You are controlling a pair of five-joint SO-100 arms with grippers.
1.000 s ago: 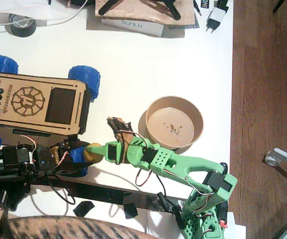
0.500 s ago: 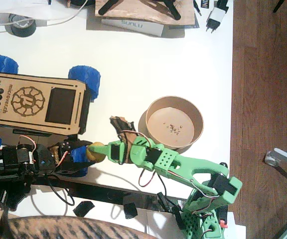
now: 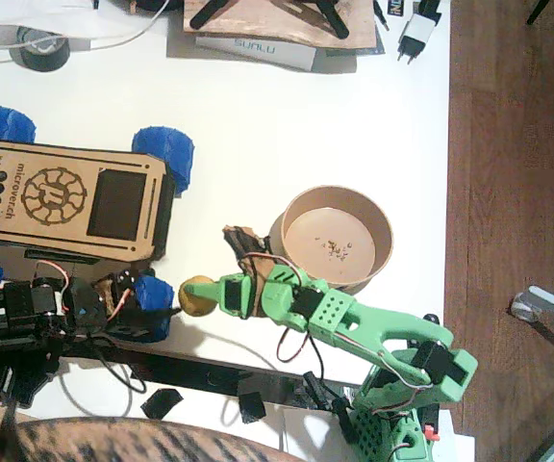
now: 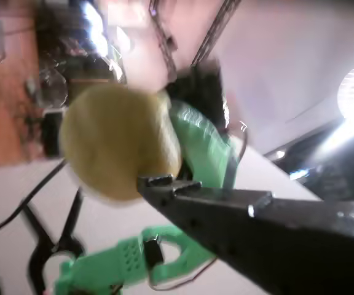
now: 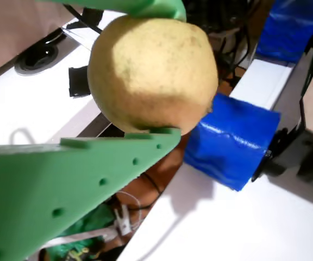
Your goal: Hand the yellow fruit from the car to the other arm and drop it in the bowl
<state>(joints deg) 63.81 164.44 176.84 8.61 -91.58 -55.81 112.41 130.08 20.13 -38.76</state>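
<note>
Green plastic right hand [image 3: 203, 295] clamped the small round dull-yellow fruit [image 3: 197, 296] — black left hand [image 3: 123, 291] hung open beside it. Best: carry steadily over the tan paper bowl [image 3: 338, 238] — then release.

Dull-yellow fruit [image 3: 198, 295], bright green arm [image 3: 354, 327], blue-wheeled light-wood car [image 3: 65, 200], tan bowl [image 3: 338, 196].

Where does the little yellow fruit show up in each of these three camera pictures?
Fixed view: the yellow fruit sits low and left of centre, at the tip of the green arm, left of the bowl.
A wrist view: it fills the left-centre, above a black finger.
Another wrist view: top centre, between green fingers.
Shared landmark: the green arm's gripper touching the fruit shows in all three.
</note>
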